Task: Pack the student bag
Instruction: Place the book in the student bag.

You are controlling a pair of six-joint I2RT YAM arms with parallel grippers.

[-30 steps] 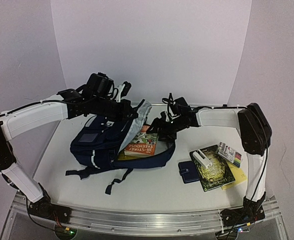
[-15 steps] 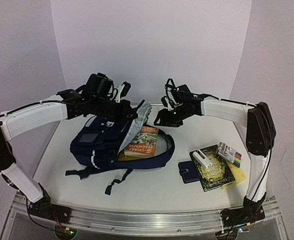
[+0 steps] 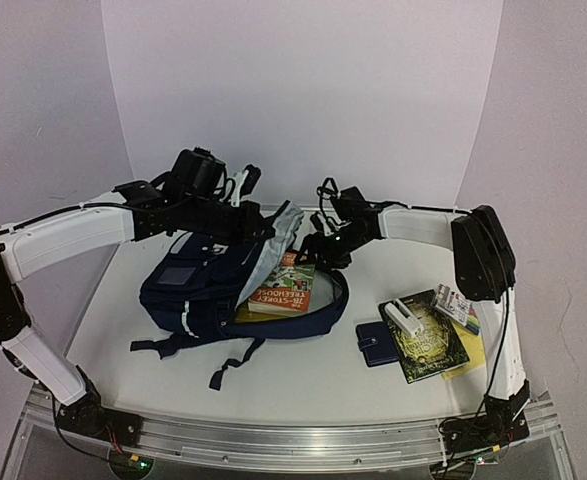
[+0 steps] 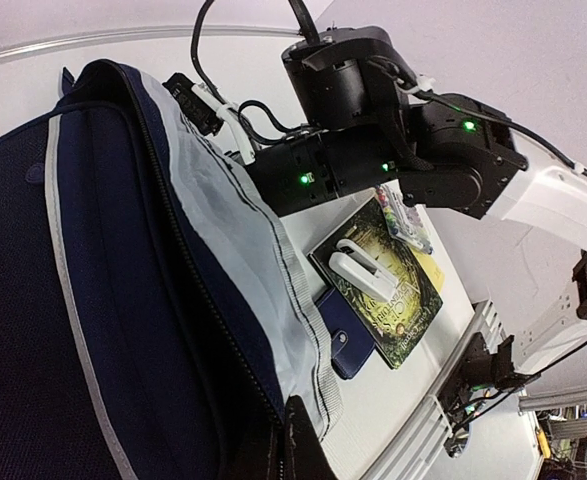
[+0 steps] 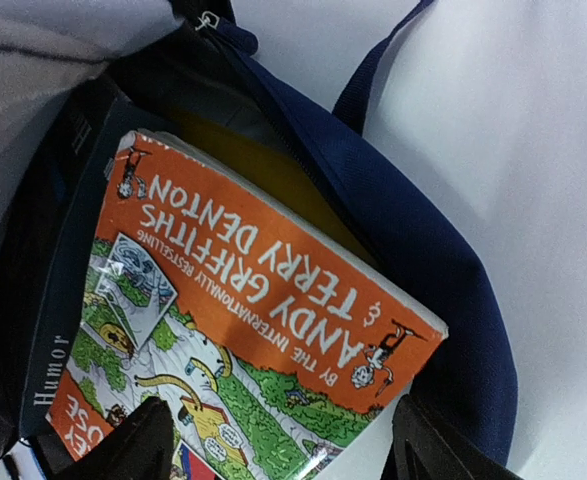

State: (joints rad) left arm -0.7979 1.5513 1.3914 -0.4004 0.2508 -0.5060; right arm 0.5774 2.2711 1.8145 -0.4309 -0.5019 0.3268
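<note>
The student bag (image 3: 198, 290) lies on its side on the table, navy with thin white stripes, its mouth facing right. My left gripper (image 3: 271, 232) is shut on the edge of its grey-lined flap (image 4: 243, 260) and holds it up; its fingertips (image 4: 291, 440) pinch the flap's hem. An orange paperback (image 3: 285, 283) lies inside the open mouth, on top of a dark book (image 5: 58, 340) and something yellow (image 5: 263, 175). My right gripper (image 5: 283, 450) hangs open over the paperback's (image 5: 253, 290) outer end, one finger (image 5: 138, 445) at each side. Whether they touch it is unclear.
To the right of the bag lie a small navy wallet (image 3: 378, 343), a green book (image 3: 431, 342) with a white object (image 3: 405, 318) on it, a pack of pens (image 3: 460, 308) and a yellow sheet (image 3: 476, 352). The rim of the bag's mouth (image 3: 328, 310) curves round below the paperback.
My right gripper lifted up and back from the paperback, then came down over it again, slightly further left. The left gripper and the flap have not moved.
</note>
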